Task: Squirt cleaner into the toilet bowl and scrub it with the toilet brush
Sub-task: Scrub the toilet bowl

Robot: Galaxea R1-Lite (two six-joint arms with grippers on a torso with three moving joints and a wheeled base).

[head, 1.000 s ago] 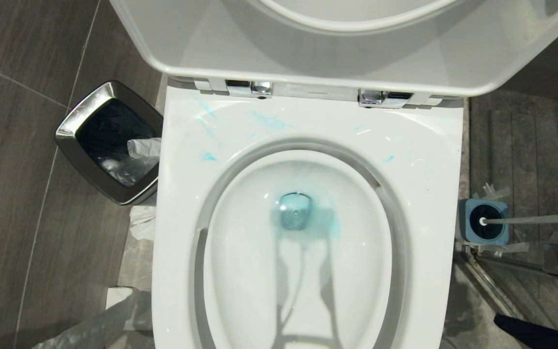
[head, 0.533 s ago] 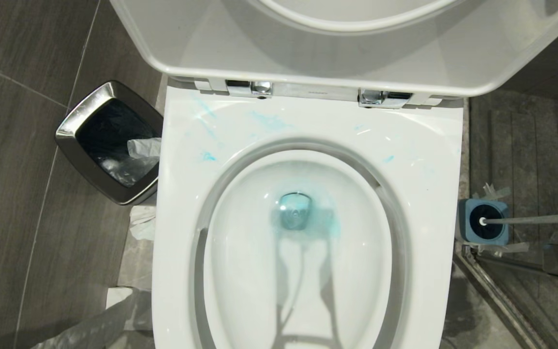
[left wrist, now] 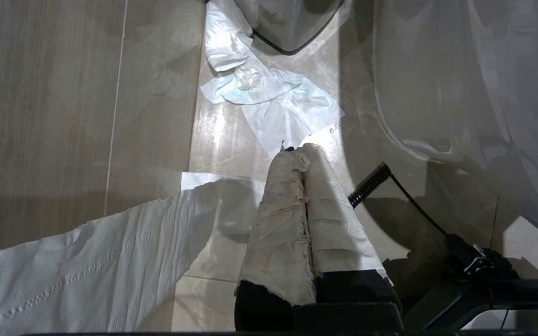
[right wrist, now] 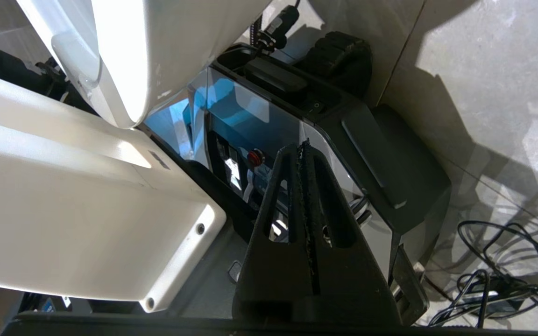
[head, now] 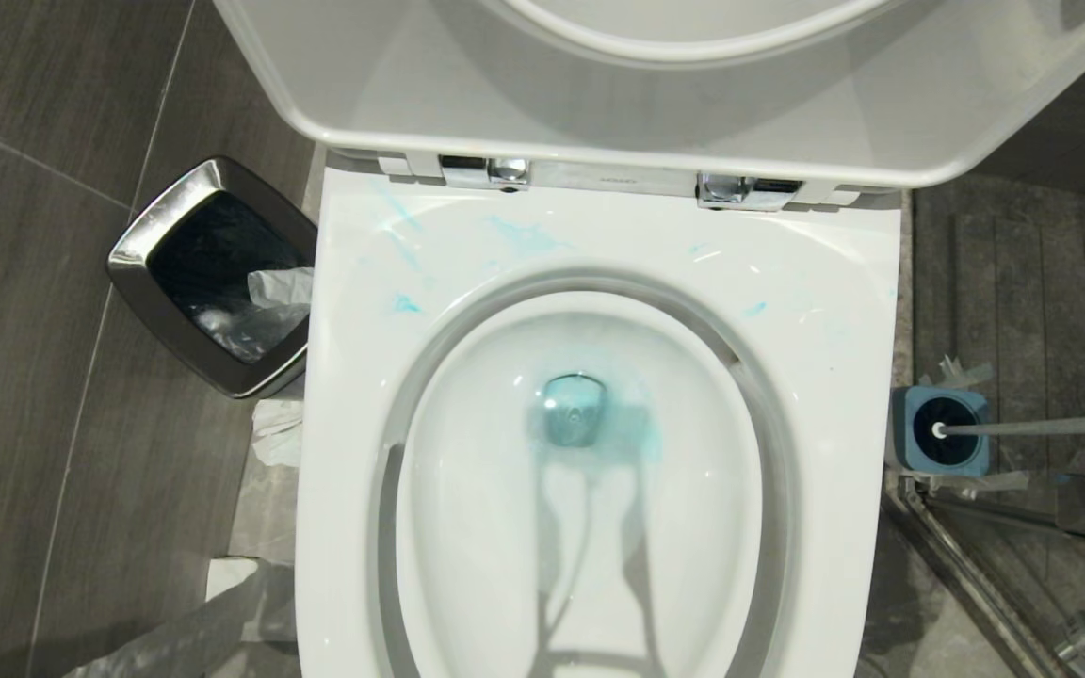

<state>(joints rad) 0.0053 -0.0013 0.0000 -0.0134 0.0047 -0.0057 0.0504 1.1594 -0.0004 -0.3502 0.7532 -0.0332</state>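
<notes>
At the far left of the head view a black bin (head: pixel 213 278) with a steel rim stands on the dark floor tiles, a crumpled white tissue (head: pixel 279 287) lying inside it against the near wall. Just beside it, low against the toilet's side, more white paper (head: pixel 277 431) lies on the floor. In the left wrist view the left gripper (left wrist: pixel 302 151) hangs above pale tiles with its two paper-wrapped fingers (left wrist: pixel 278 210) pressed flat together, nothing between them; crumpled tissues (left wrist: pixel 269 98) lie on the floor past its tips and a long sheet of paper (left wrist: pixel 87 261) trails beside it.

The toilet bowl (head: pixel 825 311) fills the middle — seat and lid (head: pixel 599 104) raised, two chrome hinges (head: pixel 495 171) at the back of the rim. The cleaner (head: pixel 599 424) shows as a turquoise pool around the drain at the bottom of the basin, with thin streaks and spots of the same colour on the back rim.

To the right, on the floor just beside the bowl, the toilet brush (head: pixel 1042 426) sits in its square blue-and-grey holder (head: pixel 910 428), the slim pale handle leaning away toward the right edge. The right gripper (right wrist: pixel 302 149) is closed tight — dark toothed fingers (right wrist: pixel 325 205) meeting along their length, holding nothing — and its wrist view looks over the robot's black base (right wrist: pixel 376 154) and a loose coil of cable (right wrist: pixel 502 266) on the floor.
</notes>
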